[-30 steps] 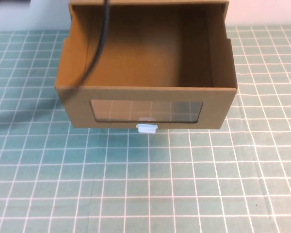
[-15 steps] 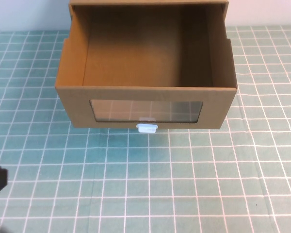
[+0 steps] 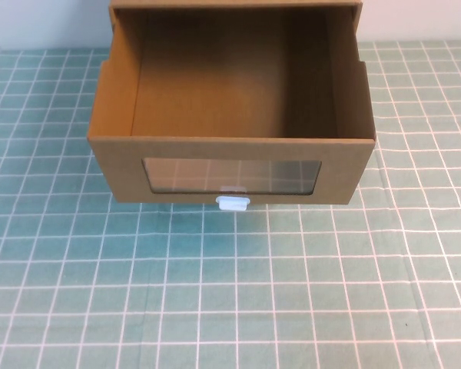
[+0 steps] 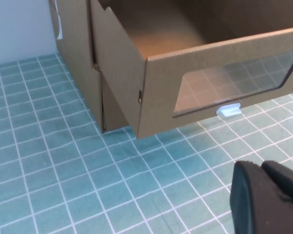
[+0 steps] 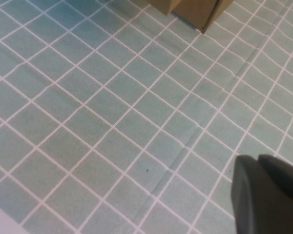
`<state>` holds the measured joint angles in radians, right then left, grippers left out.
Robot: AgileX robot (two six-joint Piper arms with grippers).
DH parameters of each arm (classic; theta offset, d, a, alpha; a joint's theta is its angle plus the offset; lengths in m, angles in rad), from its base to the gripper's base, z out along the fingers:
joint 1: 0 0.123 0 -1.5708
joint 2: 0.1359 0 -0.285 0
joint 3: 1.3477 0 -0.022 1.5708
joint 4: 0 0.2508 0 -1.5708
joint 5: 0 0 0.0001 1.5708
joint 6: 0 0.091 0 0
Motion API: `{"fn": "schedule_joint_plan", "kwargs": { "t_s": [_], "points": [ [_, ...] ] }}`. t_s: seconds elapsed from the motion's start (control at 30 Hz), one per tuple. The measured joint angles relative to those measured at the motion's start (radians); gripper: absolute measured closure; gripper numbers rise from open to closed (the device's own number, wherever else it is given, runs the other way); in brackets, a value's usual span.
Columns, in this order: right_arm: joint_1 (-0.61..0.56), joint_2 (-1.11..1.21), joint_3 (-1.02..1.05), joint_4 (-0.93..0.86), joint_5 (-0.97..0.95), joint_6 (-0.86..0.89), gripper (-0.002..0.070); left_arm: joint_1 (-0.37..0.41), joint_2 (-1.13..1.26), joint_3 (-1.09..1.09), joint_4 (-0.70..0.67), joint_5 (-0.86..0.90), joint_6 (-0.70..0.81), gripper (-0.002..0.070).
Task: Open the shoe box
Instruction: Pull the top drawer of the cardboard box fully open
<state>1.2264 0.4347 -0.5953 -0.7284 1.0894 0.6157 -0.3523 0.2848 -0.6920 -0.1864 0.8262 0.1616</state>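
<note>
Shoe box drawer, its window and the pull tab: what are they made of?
Drawer: brown cardboard, matte, raw cut edges showing. Window: clear film, probably plastic; the grid of the mat shows through, slightly hazed. Pull tab: smooth white, likely plastic. Left gripper hangs before the drawer, right gripper, shut, over the mat; neither touches the drawer.

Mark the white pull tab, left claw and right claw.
white pull tab [image 3: 233, 203]: high view, middle of the tab, below the window [image 3: 232, 176].
left claw [image 4: 262, 165]: left wrist view, seam between its shut tips, above the mat [image 4: 63, 195] before the box [image 4: 122, 73].
right claw [image 5: 258, 159]: right wrist view, seam between its shut tips, above the mat.
</note>
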Motion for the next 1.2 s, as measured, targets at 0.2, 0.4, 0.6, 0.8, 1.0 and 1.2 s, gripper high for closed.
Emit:
{"fn": "schedule_joint_plan", "kwargs": {
  "t_s": [0.2,0.4,0.6,0.8,1.0,1.2],
  "points": [
    [0.000,0.000,0.000,0.000,0.000,0.000,0.0689,0.000,0.000,0.000,0.007,0.003,0.000,0.0678],
    [0.000,0.000,0.000,0.001,0.000,0.000,0.0689,0.000,0.000,0.010,0.117,-0.125,0.004,0.0679],
    [0.000,0.000,0.000,0.001,0.000,0.001,0.0689,-0.006,-0.059,0.102,0.157,-0.189,0.008,0.0678],
    [0.000,0.000,0.000,0.002,0.000,0.001,0.0689,0.027,-0.177,0.372,0.281,-0.358,-0.111,0.0678],
    [0.000,0.000,0.000,0.002,0.000,0.001,0.0689,0.081,-0.283,0.679,0.207,-0.557,-0.137,0.0679],
    [0.000,0.000,0.000,0.002,0.000,0.001,0.0689,0.106,-0.293,0.717,0.157,-0.530,-0.073,0.0678]
  ]
}}
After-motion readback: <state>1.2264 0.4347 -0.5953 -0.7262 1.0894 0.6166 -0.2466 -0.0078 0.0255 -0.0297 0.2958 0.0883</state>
